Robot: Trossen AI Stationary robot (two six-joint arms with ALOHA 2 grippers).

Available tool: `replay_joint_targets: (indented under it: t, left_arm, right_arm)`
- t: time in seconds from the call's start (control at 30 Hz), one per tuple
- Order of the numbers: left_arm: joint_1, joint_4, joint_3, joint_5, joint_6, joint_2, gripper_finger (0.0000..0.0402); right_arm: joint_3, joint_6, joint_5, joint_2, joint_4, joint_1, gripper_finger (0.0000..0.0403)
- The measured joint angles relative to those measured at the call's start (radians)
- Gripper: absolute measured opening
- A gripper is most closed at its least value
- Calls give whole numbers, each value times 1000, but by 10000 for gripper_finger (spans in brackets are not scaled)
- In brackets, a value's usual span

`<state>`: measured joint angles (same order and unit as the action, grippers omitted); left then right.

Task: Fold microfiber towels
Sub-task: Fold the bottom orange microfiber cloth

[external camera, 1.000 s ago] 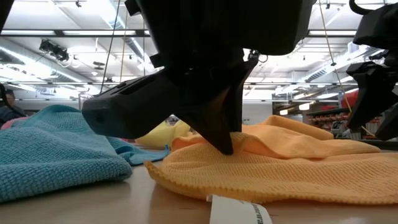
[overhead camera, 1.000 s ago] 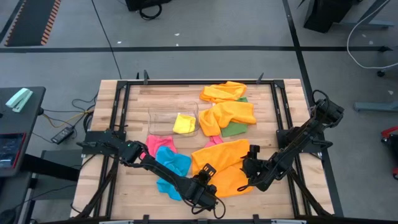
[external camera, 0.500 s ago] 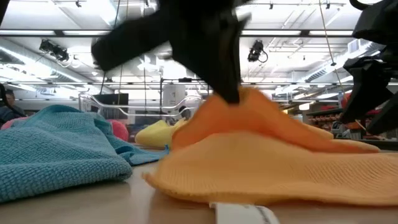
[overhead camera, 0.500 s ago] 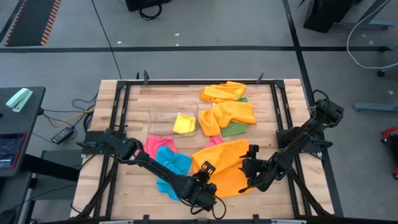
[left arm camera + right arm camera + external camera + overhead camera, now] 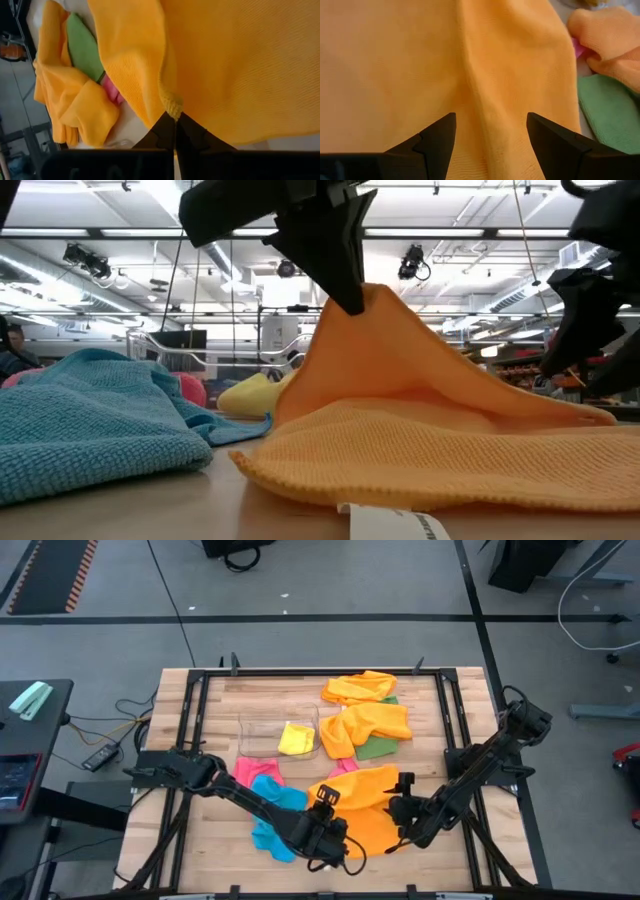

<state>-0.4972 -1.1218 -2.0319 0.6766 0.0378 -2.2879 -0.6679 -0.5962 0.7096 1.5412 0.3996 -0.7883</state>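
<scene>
Pinching orange towel (image 5: 440,450) edge, left pincer (image 5: 175,116) closed, lifted.

Left gripper pinching an orange towel's edge

The left gripper (image 5: 175,117) has its dark fingertips closed on the hem of the orange towel (image 5: 235,60); beyond lie another orange towel (image 5: 70,100), a green towel (image 5: 82,47) and a pink towel (image 5: 111,90).

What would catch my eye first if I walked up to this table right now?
Probably the orange towel at the table's near edge, pulled up into a peak by the left claw, which is pinched shut on its edge. The right claw sits open over the same towel's right side. Around it lie bright cloths: a blue towel to the left, a pile of orange and green ones farther back, and a yellow towel in a clear bin.
</scene>
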Motion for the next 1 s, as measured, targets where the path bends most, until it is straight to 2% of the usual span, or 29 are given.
replay_joint_targets:
  t: [0.23,0.5,0.8,1.0]
  left_arm:
    - [13,-69,0,0,-44,0,34]
    - [17,-91,0,0,-57,0,11]
    - [17,-125,0,0,-83,0,35]
    - [17,-136,0,0,-85,0,22]
  right_arm:
    - [20,-59,23,85,39,-2,252]
    - [20,-73,95,92,76,-2,246]
    - [20,-84,81,67,108,-3,183]
    - [20,-131,75,36,174,-7,145]
